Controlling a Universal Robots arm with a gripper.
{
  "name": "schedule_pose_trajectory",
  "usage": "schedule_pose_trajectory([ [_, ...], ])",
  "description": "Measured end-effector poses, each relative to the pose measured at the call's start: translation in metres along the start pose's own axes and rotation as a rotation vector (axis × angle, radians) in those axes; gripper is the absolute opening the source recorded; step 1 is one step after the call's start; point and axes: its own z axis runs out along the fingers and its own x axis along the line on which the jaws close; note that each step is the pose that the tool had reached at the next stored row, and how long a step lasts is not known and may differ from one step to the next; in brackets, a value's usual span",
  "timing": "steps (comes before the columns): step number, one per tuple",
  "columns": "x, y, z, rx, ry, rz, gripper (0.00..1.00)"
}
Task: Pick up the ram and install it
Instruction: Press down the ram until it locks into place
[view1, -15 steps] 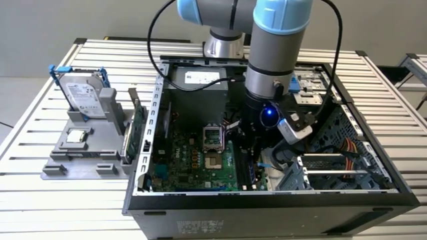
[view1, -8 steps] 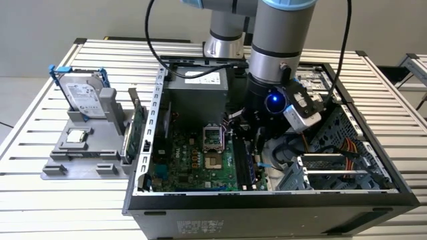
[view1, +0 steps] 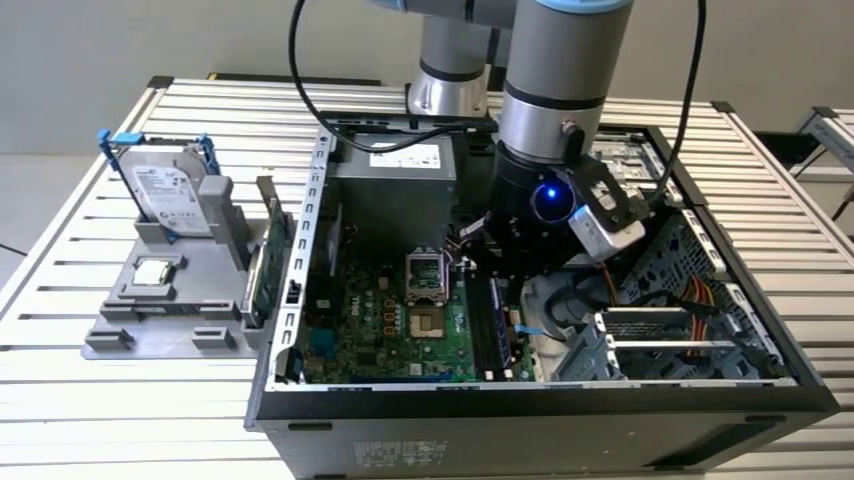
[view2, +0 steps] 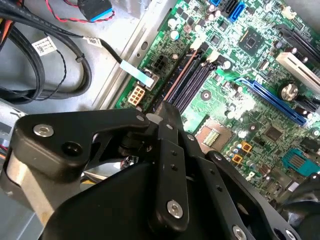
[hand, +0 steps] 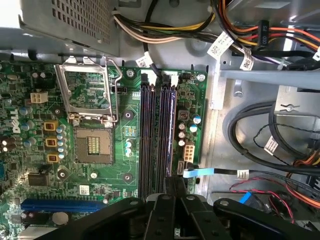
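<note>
Ram (view1: 497, 318) (hand: 169, 135), the long thin dark memory stick: looks parked on edge in the row of black memory slots (hand: 148, 135) on the green motherboard (view1: 380, 315), right under the black gripper (view1: 491, 265) (hand: 172, 192). Can't tell if fully seated. That gripper is closed.

Going across the exterior view from its left: boxy silver hard drive with blue clips (view1: 171, 195) upright in a grey plastic fixture (view1: 160, 325), flat green expansion card (view1: 274, 262) standing just beside it. Then the open black computer case (view1: 534, 425), square metal processor socket (view1: 430, 272) beside the slots, black cable bundle (view1: 567, 305) past the gripper.
</note>
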Motion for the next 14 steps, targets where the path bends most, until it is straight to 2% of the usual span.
schedule_pose_trajectory([
  [13,0.0,-0.0003,-0.0015,0.0,0.0001,0.0,0.0],
  [14,0.0,-0.0003,-0.0015,-0.0004,-0.0018,-0.01,0.0],
])
